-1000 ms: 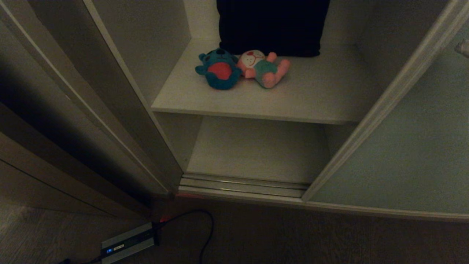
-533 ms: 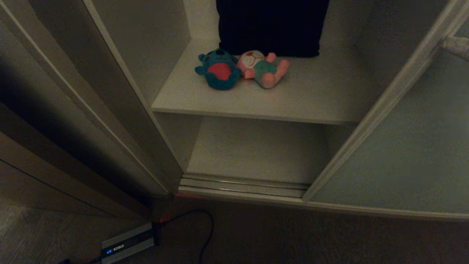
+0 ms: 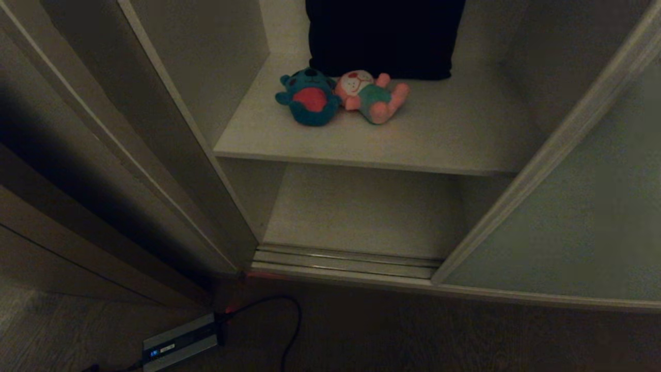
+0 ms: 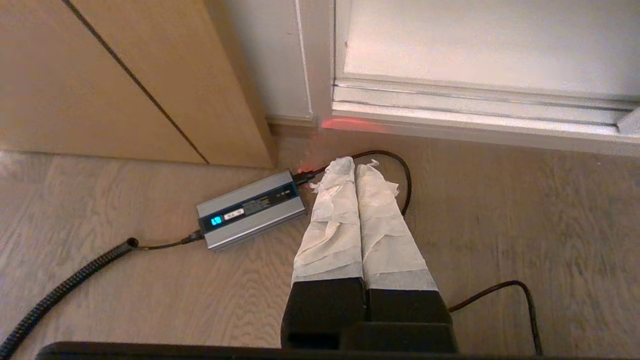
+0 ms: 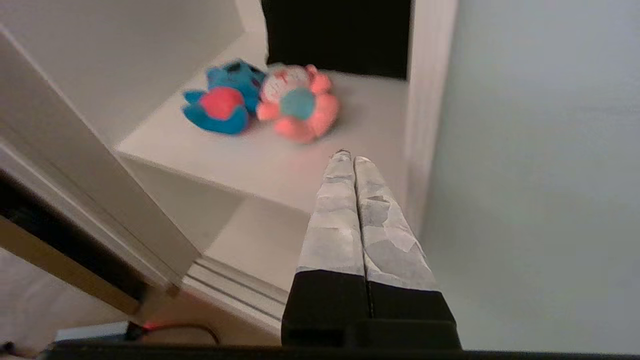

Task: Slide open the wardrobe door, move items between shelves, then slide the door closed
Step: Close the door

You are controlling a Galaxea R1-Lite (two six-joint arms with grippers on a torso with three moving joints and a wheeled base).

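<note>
while my right hand [image 5: 348, 159] hangs pinched shut and empty by the open sliding door [image 3: 578, 217], entry: teal bear [image 3: 309, 96], pink toy [image 3: 373, 96] — touching on upper shelf [image 3: 444, 139]; judged light, soft, squashy — i'd pinch each at the belly.

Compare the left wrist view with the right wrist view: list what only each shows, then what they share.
Only the left wrist view: the shut left gripper over the wooden floor, and a brown wooden panel.

Only the right wrist view: the shut right gripper, the teal bear beside the pink toy on the upper shelf, a dark cloth behind them, and the sliding wardrobe door.

Both: the wardrobe's bottom track and lower shelf, and a grey power adapter with a cable.
</note>
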